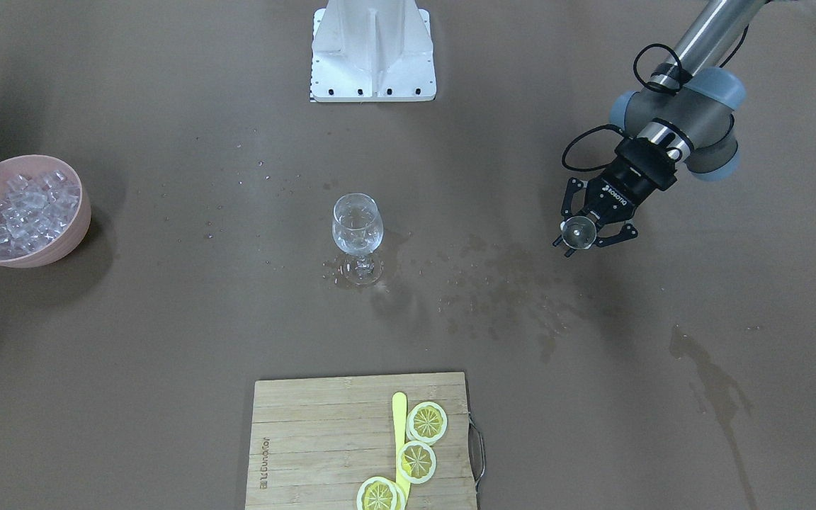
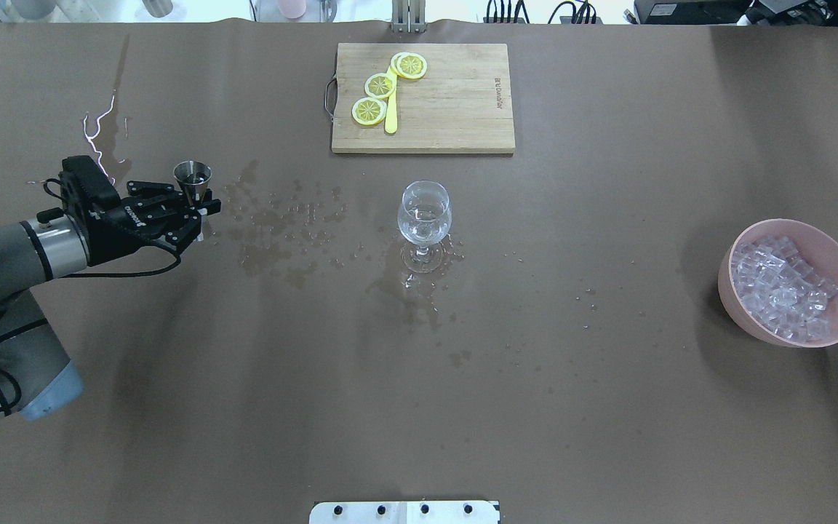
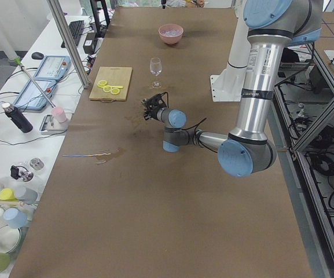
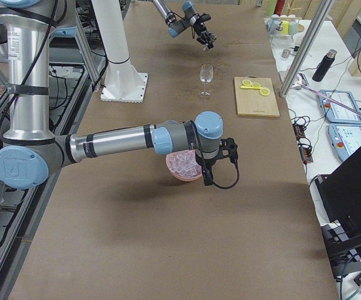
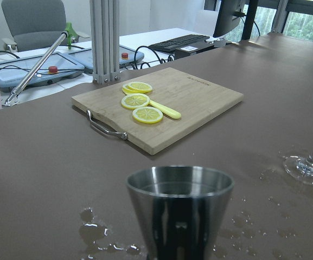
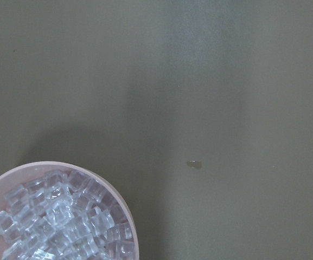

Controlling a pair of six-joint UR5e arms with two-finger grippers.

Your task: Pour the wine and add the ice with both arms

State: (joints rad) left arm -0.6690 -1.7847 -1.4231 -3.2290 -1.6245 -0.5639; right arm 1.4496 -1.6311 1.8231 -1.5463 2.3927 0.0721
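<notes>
A clear wine glass (image 1: 357, 227) stands upright mid-table, also in the overhead view (image 2: 425, 215), with a little clear wine (image 2: 424, 229) in its bowl. My left gripper (image 2: 203, 222) holds a steel jigger (image 2: 193, 178) upright low over the table, well to the glass's left; in the front-facing view the gripper (image 1: 581, 241) shows at the right, around the jigger (image 1: 579, 230). The jigger (image 5: 179, 211) fills the bottom middle of the left wrist view. Ice cubes (image 2: 783, 291) fill a pink bowl (image 2: 753, 320). My right gripper (image 4: 203, 178) hangs above this bowl; I cannot tell whether it is open.
A wooden cutting board (image 2: 448, 102) with four lemon slices (image 2: 380, 85) and a yellow knife lies beyond the glass. Wet patches (image 2: 273, 233) spread between jigger and glass. The white pedestal (image 1: 372, 49) stands at the robot's side. The bowl's rim (image 6: 126, 211) shows in the right wrist view.
</notes>
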